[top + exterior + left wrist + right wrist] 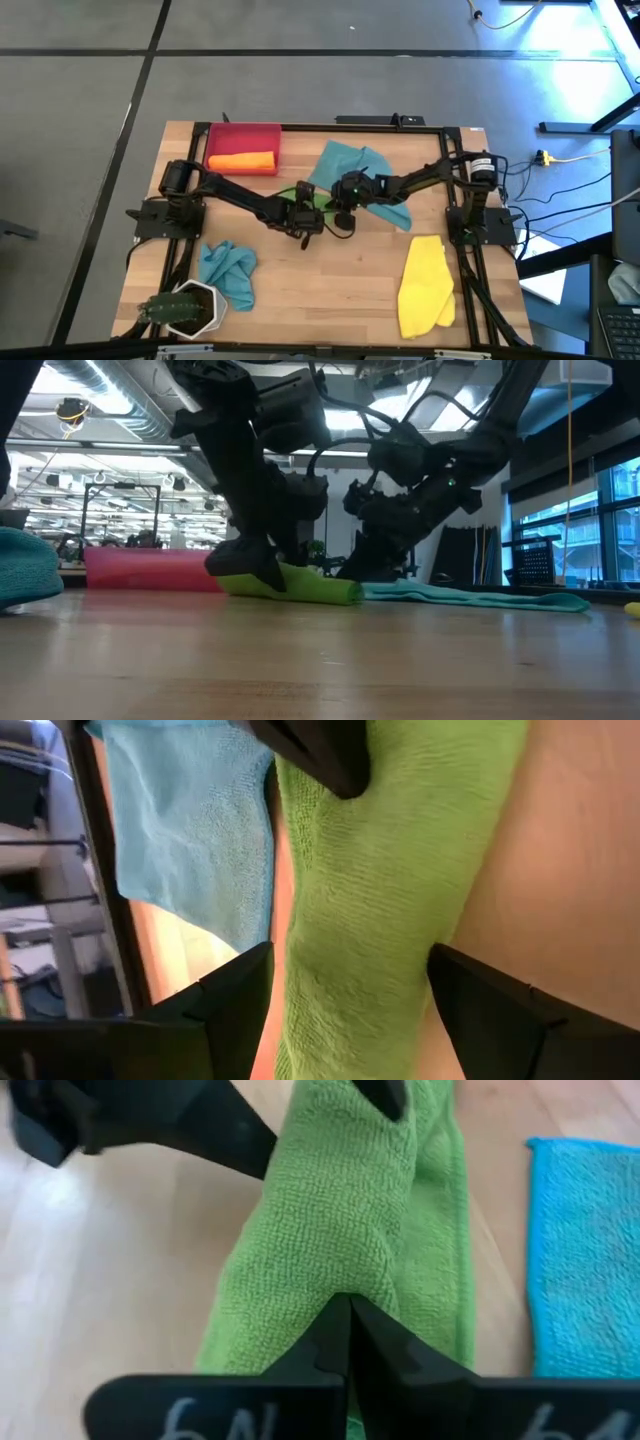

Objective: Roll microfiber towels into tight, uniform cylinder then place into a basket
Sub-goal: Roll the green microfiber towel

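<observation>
Right up against your right wrist view, the right pincer point(348, 1342) has its fingers pressed together on the near edge of the green towel point(340, 1230), likely pinning that end so the roll stays tight. Your left pincer point(350, 990) stands spread wide astride the same towel, mid-tabletop in the high view. At upper left there, the basket point(262, 130) already holds the rolled orange towel point(241, 161).
</observation>
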You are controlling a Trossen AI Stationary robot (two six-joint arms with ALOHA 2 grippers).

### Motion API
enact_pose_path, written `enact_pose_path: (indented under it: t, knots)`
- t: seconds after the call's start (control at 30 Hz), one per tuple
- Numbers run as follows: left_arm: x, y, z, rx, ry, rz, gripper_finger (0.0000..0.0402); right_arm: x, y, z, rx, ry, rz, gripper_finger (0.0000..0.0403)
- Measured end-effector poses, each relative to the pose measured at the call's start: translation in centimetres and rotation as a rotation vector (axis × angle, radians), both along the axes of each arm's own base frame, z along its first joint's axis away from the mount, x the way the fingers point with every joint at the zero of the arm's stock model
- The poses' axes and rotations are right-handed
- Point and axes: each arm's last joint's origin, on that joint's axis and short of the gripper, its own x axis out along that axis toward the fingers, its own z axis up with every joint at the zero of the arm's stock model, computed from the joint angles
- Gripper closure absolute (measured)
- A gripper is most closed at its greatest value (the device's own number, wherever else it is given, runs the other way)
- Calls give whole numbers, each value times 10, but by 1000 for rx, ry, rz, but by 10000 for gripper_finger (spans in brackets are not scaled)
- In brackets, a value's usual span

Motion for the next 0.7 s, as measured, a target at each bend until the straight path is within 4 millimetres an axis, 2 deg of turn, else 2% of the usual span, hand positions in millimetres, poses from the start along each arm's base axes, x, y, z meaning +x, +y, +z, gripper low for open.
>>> enact_pose_path:
  t: [0.33, 0.5, 0.7]
  knots:
    - [-7, -21, 25, 32, -34, -83, 144, -2, -12, -3, 22, 5, -51, 390]
    - [-4, -25, 10, 40, 43, -154, 144, -3, -15, -3, 58, 5, -60, 387]
    - [2, -19, -11, 136, 135, -192, 144, -6, -22, -4, 115, 18, -69, 395]
